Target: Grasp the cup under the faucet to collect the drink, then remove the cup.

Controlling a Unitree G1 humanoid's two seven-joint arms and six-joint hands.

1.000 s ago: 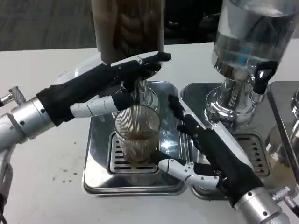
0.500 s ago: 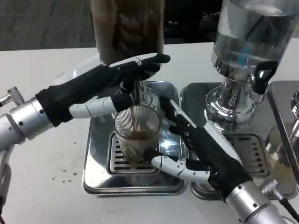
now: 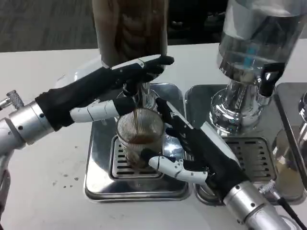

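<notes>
White table point(image 3: 48, 191); dark floor point(image 3: 43, 24) behind (blurred).

A clear ribbed cup point(image 3: 139, 139) stands upright just left of the frame's centre, on the slotted drip grate of a steel tray. Brown drink fills its lower part. Directly above it is the faucet point(image 3: 133, 91) of the brown-drink dispenser, in the upper middle.

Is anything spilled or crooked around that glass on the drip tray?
Nothing stands out. The ribbed cup stands upright on the drip tray under the faucet, partly filled with brown drink. A few small specks dot the white table.
</notes>
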